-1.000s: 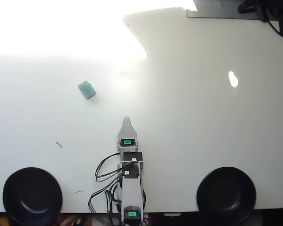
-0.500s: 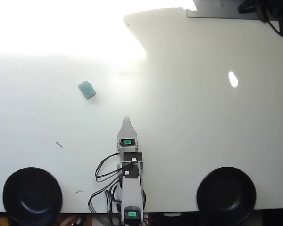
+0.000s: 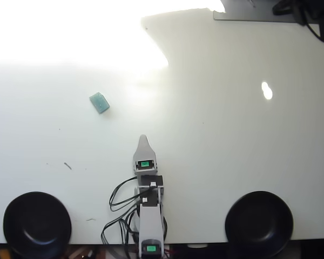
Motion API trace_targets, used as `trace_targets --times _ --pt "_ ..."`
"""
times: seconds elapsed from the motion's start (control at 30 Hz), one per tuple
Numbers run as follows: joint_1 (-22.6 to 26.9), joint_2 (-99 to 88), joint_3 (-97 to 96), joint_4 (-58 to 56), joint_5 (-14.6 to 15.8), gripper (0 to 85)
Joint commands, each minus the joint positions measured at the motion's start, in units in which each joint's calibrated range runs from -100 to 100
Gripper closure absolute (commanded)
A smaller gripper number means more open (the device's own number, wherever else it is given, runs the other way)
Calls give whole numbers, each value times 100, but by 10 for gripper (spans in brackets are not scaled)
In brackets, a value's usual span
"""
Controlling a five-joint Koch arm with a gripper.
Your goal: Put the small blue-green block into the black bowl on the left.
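Overhead view, arm: folded low at the bottom centre of the white table [image 3: 216, 140], cables looped beside its base
Overhead view, gripper [image 3: 143, 141]: pointing up the picture as a single pale tip; the jaws lie stacked from this angle, so I can't tell whether they're apart or together, and nothing is in them
Overhead view, block: the small blue-green block [image 3: 99, 102] lies flat on the bare table, up and left of the tip, well apart from it
Overhead view, bowls: the black bowl [image 3: 37, 223] sits bottom left, empty; a second black bowl [image 3: 259, 222] sits bottom right
Step in hand: by my reckoning the reach hasn't begun, the block is untouched
Next move: swing left and stretch forward, get the jaws wide, come down over the block, mind the glare washing out the top left
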Motion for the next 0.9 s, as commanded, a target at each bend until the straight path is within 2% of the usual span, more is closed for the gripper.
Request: trace_targets --times 0.0,0.1,0.3,0.33,0.4,0.5,0.6,0.73,0.77,0.83,0.87 --pt "5 -403 0 -429 10 392" --pt "24 -842 9 -616 215 392" --pt "186 -1142 231 -640 215 400" --pt "190 -1131 277 -624 127 422" --pt "230 -1131 342 -583 -274 430" --pt "567 -1131 435 -397 -347 428" --pt "801 -1110 693 -397 -562 411" --pt "967 -917 1035 -381 -1182 406" --pt "977 -778 1146 -356 -1416 399" --pt "1035 -553 1470 -389 -1529 399" --pt "1035 -403 1599 -356 -1690 400"
